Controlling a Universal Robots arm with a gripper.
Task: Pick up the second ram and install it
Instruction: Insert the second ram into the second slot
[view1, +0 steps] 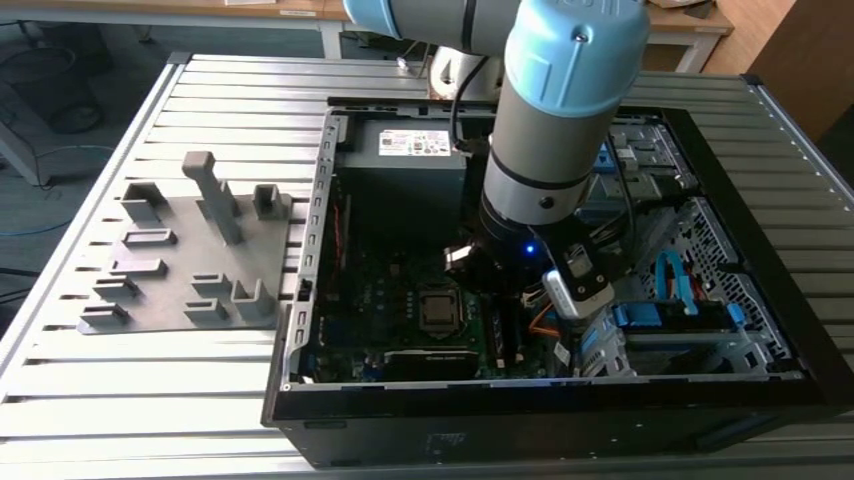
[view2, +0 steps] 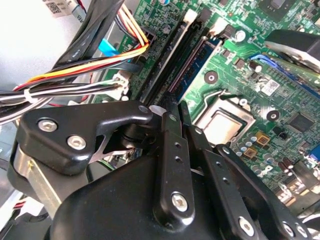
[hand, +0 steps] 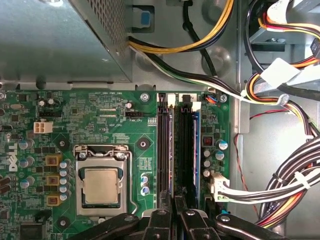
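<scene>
My gripper (view2: 178, 107) is inside the open computer case (view1: 307, 300), low over the near end of the black memory slots (hand: 164, 150). Its two black fingers (hand: 159, 222) are pressed close together and look shut; whatever may be between the pads is hidden. A blue-green memory stick (hand: 196, 150) stands seated in a slot beside the fingertips, and it shows in the second wrist view too, the stick (view2: 200, 55) running away from the tips. I cannot tell whether that stick is the second ram or its twin.
The processor socket (hand: 101, 185) lies beside the slots. Bundled cables (hand: 285, 185) crowd the other side, and the power supply box (hand: 50, 40) is beyond the board. A grey fixture plate (view1: 187, 250) with upright blocks lies on the slatted table at the exterior view's left.
</scene>
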